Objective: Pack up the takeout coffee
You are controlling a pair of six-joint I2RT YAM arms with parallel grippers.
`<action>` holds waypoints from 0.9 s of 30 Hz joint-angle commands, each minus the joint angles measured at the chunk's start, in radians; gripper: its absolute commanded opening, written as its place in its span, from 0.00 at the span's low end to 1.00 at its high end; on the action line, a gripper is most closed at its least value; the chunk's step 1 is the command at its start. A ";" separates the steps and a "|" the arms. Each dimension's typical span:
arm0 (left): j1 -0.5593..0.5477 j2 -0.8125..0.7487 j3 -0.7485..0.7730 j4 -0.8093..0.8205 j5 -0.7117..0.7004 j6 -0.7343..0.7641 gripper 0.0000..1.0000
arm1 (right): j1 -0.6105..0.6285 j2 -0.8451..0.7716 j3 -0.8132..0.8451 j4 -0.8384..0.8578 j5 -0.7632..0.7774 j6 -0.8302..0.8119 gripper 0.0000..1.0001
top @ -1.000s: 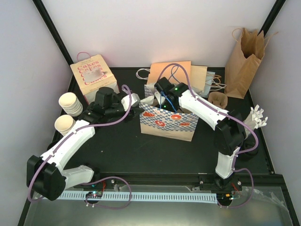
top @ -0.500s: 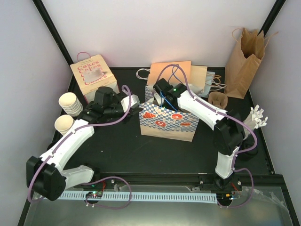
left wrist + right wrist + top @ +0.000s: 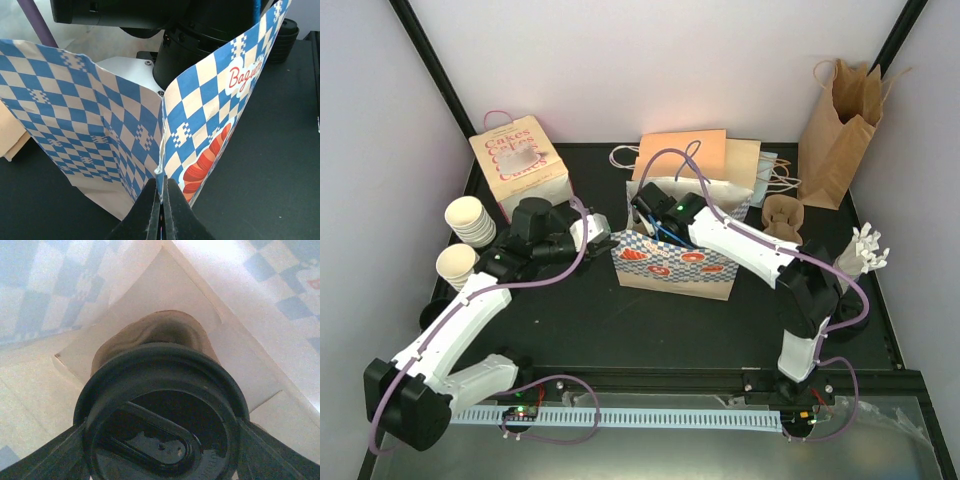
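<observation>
The blue-and-white checked paper bag stands mid-table. My left gripper is shut on its left corner edge; in the left wrist view the fingers pinch the bag's vertical fold. My right gripper reaches down inside the bag. In the right wrist view it is shut on a coffee cup's round black lid, with fingers on both sides. The cup below the lid is hidden. Two stacks of cream ribbed cups stand at the left.
A pink "Cakes" box stands back left. Flat orange and tan bags lie behind the checked bag. A tall brown paper bag stands back right, with a brown cup carrier beside it. A black round stack sits further off.
The checked bag and both grippers have shifted a little left and toward the near edge. The right gripper has sunk deeper into the bag.
</observation>
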 commanded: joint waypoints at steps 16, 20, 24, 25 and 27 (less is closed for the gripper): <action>0.005 -0.067 -0.025 0.045 0.026 -0.041 0.02 | 0.107 0.056 -0.132 -0.032 0.267 0.065 0.62; 0.005 -0.069 -0.025 0.047 0.028 -0.045 0.02 | 0.120 0.068 -0.151 -0.020 0.278 0.070 0.62; 0.005 -0.068 -0.026 0.049 0.037 -0.048 0.02 | 0.131 0.082 -0.167 -0.012 0.286 0.079 0.62; 0.005 -0.068 -0.026 0.050 0.038 -0.050 0.02 | 0.132 0.083 -0.171 -0.008 0.284 0.080 0.62; 0.005 -0.069 -0.027 0.050 0.040 -0.051 0.02 | 0.134 0.089 -0.180 -0.001 0.285 0.082 0.62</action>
